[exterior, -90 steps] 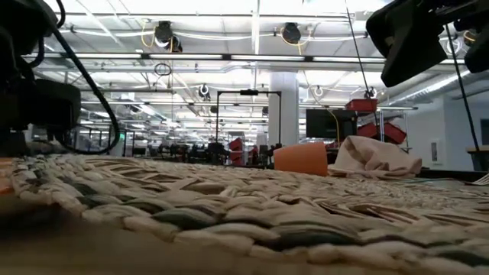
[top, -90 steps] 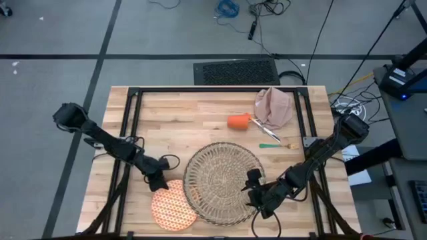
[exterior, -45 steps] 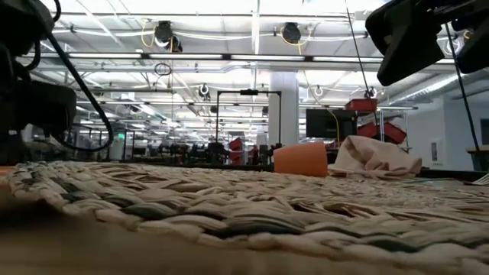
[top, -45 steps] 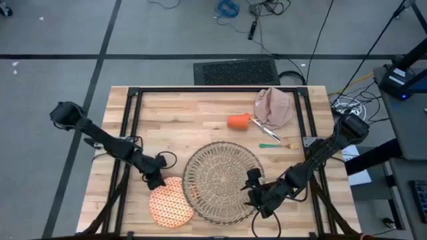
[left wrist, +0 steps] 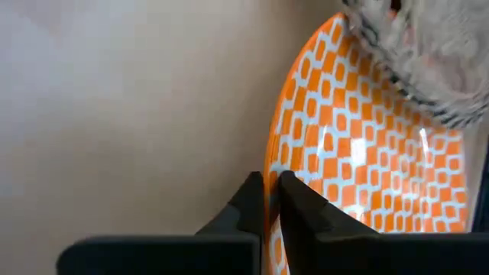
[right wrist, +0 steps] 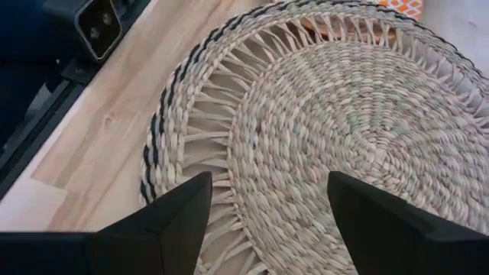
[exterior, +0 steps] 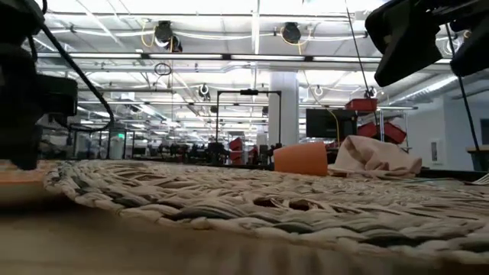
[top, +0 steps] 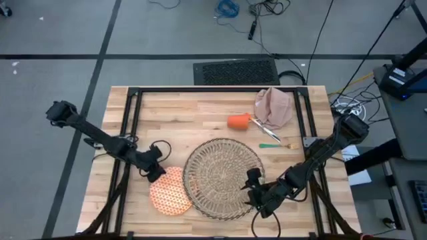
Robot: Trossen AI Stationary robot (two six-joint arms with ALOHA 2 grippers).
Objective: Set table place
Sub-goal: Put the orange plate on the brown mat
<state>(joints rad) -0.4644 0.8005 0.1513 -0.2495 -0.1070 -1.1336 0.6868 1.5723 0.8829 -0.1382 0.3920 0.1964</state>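
At the left of the tabletop [top: 167, 113] our left pincer [left wrist: 269, 200] was clamped on the rim of the orange-patterned plate [top: 169, 200], whose far edge was tucked under the woven placemat [top: 223, 179]. We judged the thin rim could slip from our fingers, or the plate could drag the mat askew. At the placemat's right edge our right pincer [right wrist: 267, 200] hovered with fingers apart. Cup [top: 237, 121], napkin [top: 275, 105] and cutlery [top: 270, 137] lay beyond.

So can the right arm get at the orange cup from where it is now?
Probably yes. The right gripper hovers open over the placemat's near edge, and the orange cup lies beyond it with bare table around; only the napkin and cutlery sit close beside it.
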